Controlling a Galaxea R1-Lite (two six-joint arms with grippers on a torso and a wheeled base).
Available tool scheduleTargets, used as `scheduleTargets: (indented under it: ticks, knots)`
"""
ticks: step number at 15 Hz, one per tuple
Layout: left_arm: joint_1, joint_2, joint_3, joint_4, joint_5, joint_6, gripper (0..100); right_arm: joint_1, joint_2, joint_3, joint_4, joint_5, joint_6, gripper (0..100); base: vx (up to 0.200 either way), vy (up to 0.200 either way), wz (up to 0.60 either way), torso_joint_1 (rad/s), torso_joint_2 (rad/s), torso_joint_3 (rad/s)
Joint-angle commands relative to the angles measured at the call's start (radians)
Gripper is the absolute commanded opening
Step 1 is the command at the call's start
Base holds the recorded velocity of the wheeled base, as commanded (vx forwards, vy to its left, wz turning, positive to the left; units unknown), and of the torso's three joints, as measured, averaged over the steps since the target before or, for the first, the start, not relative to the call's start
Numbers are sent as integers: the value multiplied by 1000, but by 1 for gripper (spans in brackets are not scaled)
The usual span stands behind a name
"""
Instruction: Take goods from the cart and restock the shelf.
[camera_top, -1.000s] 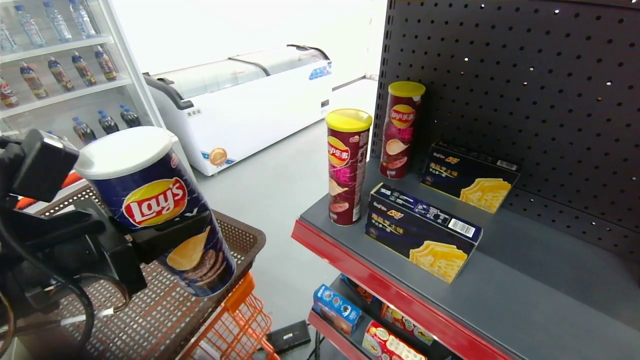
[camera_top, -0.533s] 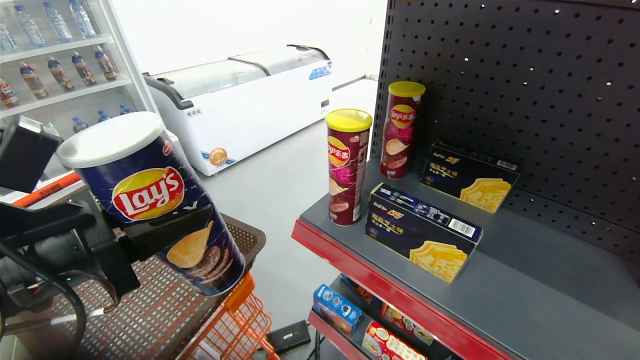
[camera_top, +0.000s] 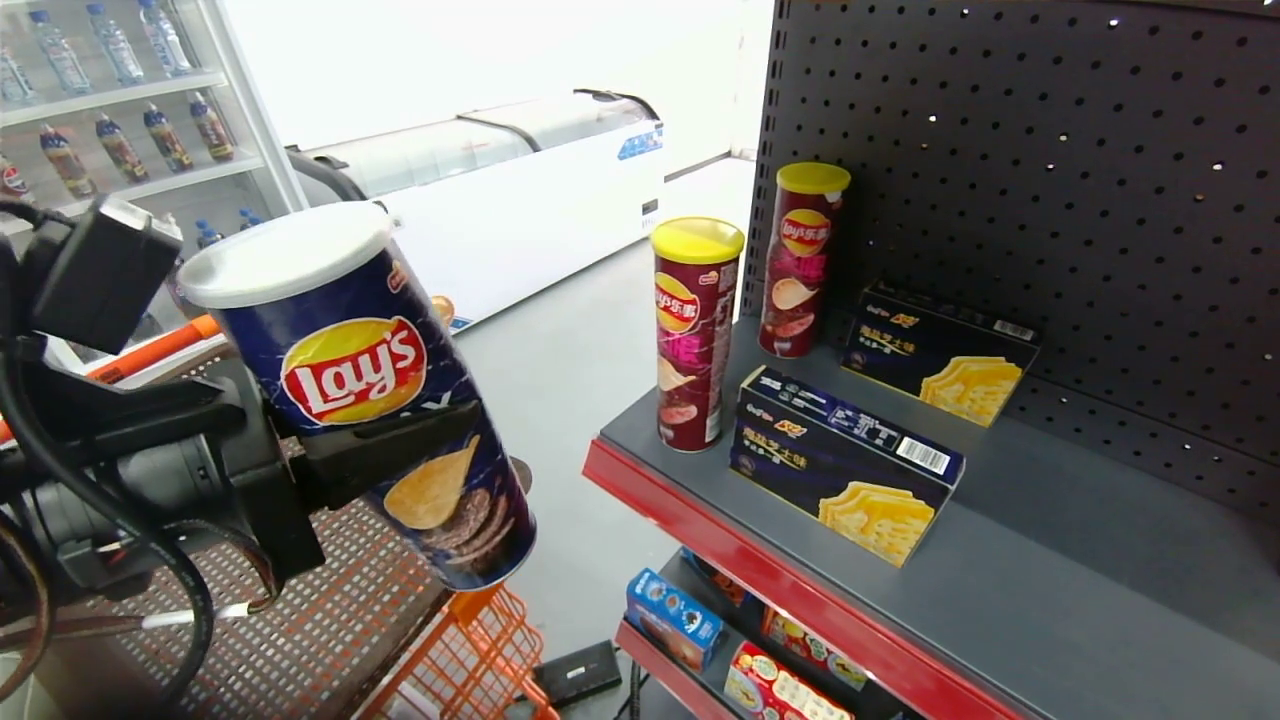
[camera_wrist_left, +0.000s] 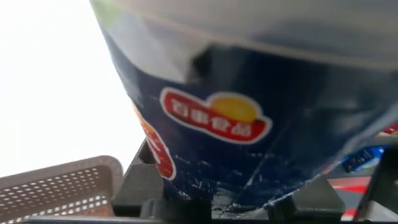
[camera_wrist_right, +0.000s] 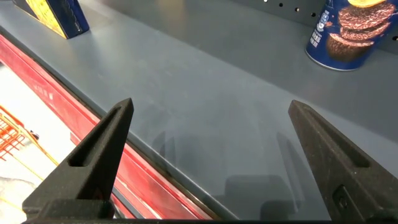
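Now my left hand (camera_top: 390, 445) grips the tilted chip can (camera_top: 350, 370) above the cart (camera_top: 330, 620); next, stand it upright on the shelf (camera_top: 1050, 560).

Head downward — wrists near (shelf (camera_top: 1050, 560) shared)

A white chest freezer (camera_top: 520, 200) stands on the grey floor (camera_top: 560, 370) beside a glass-door drinks cooler (camera_top: 255, 110) stocked with bottles (camera_top: 165, 135).

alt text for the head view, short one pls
The left gripper holds a tilted blue chip can above the cart, left of the shelf. On the shelf stand two red cans and two dark boxes, in front of a pegboard. A chest freezer and drinks fridge are behind.
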Motion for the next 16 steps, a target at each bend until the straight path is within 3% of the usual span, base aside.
scheduleTargets:
  ticks: [1, 3, 5, 8, 11, 16]
  knots:
    - [-63, 12, -3, 35, -2, 0, 0, 0, 1, 1, 0, 0, -1, 100, 0, 0, 0, 0, 0, 0]
    - [-107, 26, -3, 60, -2, 1, 0, 0, 1, -1, 0, 0, -1, 100, 0, 0, 0, 0, 0, 0]
    - [-120, 44, -7, 60, -3, 4, 0, 0, 1, 1, 0, 0, -1, 100, 0, 0, 0, 0, 0, 0]
    - [-129, 60, -12, 60, -8, 37, 0, 0, 1, -1, 1, 2, -1, 100, 0, 0, 0, 0, 0, 0]
    - [-132, 64, -12, 61, -9, 38, 0, 0, 1, -1, 0, 2, -1, 100, 0, 0, 0, 0, 0, 0]
    - [-132, 60, -10, 61, -17, 38, 0, 0, 1, 1, 1, 2, -2, 100, 0, 0, -600, 6, 2, 0]
